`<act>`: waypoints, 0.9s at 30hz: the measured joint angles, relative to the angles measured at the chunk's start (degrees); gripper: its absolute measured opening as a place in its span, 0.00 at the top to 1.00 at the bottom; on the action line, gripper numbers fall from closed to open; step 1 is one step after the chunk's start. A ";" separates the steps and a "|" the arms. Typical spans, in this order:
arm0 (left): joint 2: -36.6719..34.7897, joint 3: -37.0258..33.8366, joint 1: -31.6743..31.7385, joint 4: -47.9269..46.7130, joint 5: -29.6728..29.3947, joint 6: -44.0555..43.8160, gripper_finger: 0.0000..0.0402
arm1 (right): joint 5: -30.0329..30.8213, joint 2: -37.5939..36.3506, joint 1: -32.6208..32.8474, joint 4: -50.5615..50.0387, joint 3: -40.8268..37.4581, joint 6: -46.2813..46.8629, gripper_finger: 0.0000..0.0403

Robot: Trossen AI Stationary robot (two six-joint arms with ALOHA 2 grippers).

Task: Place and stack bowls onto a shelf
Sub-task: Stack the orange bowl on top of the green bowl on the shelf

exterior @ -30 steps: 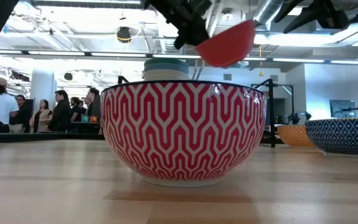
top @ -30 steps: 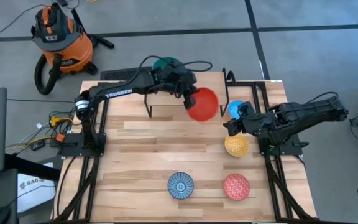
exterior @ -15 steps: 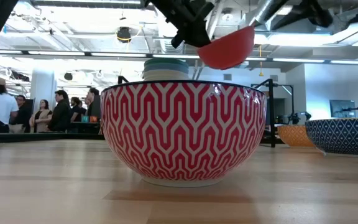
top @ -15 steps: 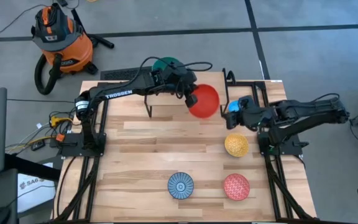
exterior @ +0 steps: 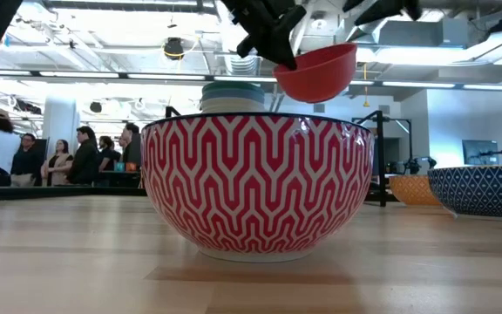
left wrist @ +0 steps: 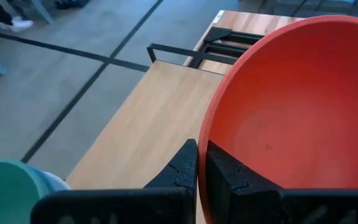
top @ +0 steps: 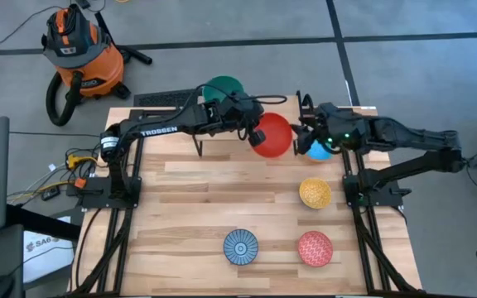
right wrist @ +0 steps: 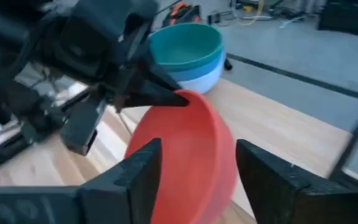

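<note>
A plain red bowl hangs above the table's far middle, with my left gripper shut on it. My right gripper is open and comes level from the right; its two fingers stand at the red bowl's right-hand rim, and I cannot tell whether they touch it. A teal bowl tops a stack of bowls on the shelf. A blue bowl sits on the table under my right gripper. My left gripper pinches the red bowl's rim on the side toward the table's left, one finger inside the bowl and one outside. The fingers come from the left, slanting down. The bowl is lifted clear, mouth up and a little tilted.
On the table stand a yellow bowl, a blue patterned bowl and a pink-red patterned bowl; the last fills the front of the low view. An orange vacuum stands on the floor beyond the far left corner. People stand in the room behind.
My right gripper has risen and swung toward the table's far edge and left, away from the blue bowl and up to the red bowl, rolling as it went. In my left gripper the red bowl has turned nearer to level.
</note>
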 joint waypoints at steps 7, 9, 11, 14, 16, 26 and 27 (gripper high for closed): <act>0.00 0.00 -1.08 0.20 -1.16 -0.07 1.00 | -0.91 4.82 -3.64 -1.80 -0.02 -3.83 0.39; 0.00 0.00 -1.48 0.20 -1.55 -0.05 1.00 | -1.05 5.96 -4.63 -2.84 -0.02 -3.67 0.41; 0.00 0.00 -1.85 0.20 -1.76 -0.04 1.00 | -1.76 6.82 -5.39 -4.20 -0.03 -3.16 0.43; -0.13 0.00 -2.23 0.17 -1.87 -0.07 1.00 | -3.47 7.50 -6.10 -4.99 -0.02 -1.99 0.48; -0.36 0.00 -2.38 0.21 -1.94 -0.07 1.00 | -4.35 7.87 -6.54 -4.96 -0.02 -1.86 0.54; -1.01 0.10 -2.45 1.43 -1.12 -0.52 1.00 | -6.20 8.17 -8.48 -5.87 -0.13 -0.62 0.93; -1.10 0.11 -2.42 1.67 -0.20 -0.50 1.00 | -6.75 8.17 -8.87 -6.01 -0.15 -0.55 0.94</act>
